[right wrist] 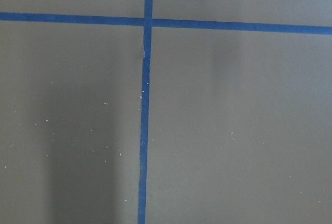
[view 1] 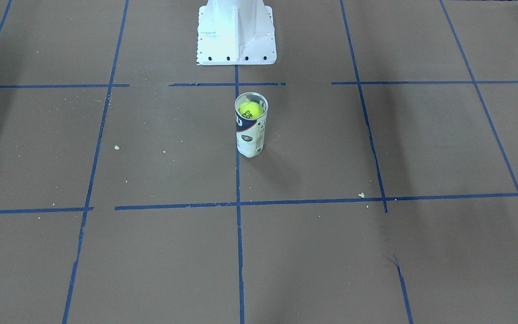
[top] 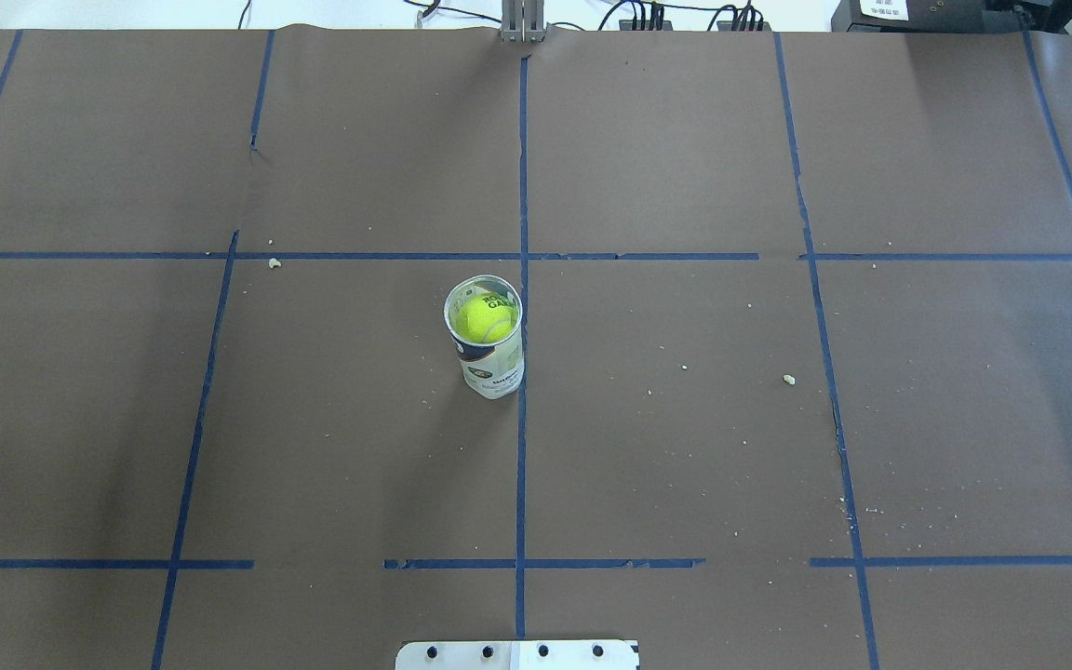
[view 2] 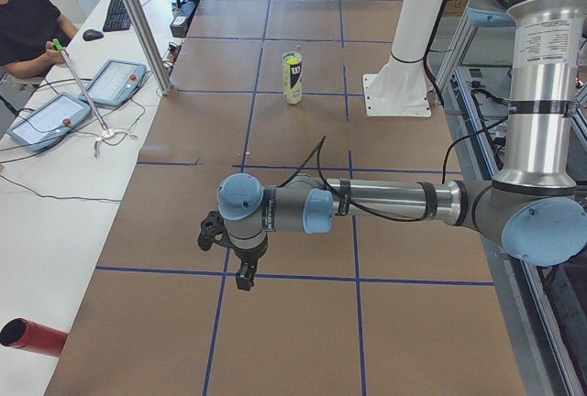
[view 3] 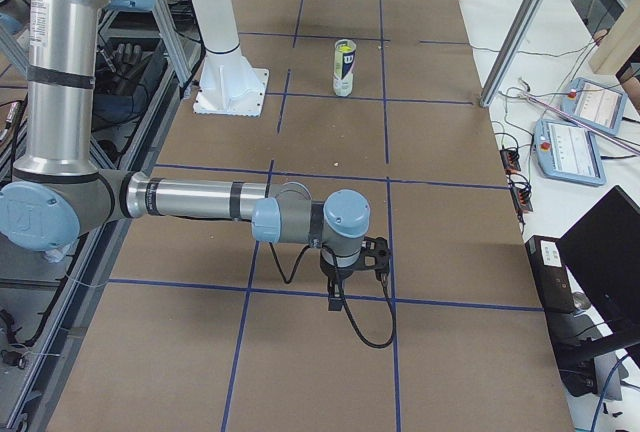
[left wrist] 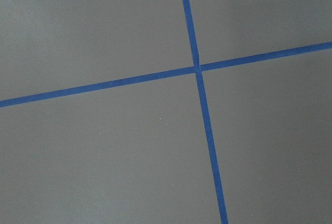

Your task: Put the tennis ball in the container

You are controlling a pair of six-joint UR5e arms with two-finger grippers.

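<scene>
Bright yellow-green fuzzy tennis ball (top: pixel 486 318) with black lettering sits inside the tall clear plastic tube (top: pixel 492 368) with a white and navy label, just below its silvery rim. The task looks done from here. The tube stands upright on the brown paper-covered tabletop (top: pixel 685 419), long axis vertical and mouth up. It is touching the 9 o'clock side of the centre blue tape line (top: pixel 521 465) in the overhead view, so marginally on the left arm's half. The white metal robot base (view 1: pixel 235 31) is at 12 o'clock from it in the front-facing view. Both arms are parked low and well apart from the tube. The left pincer (view 2: pixel 243 279) points down over the tabletop, with the tube far off at about 12 to 1 o'clock in the left-end view. The right pincer (view 3: pixel 335 300) also points down, with the tube at 12 o'clock in the right-end view. Neither arm is clearly nearer. The pincers appear only in the end views, so I cannot tell if either is open or closed. Overhead and front views show the ball down the tube's mouth but no arms. The wrist views show only paper and tape crossings.
</scene>
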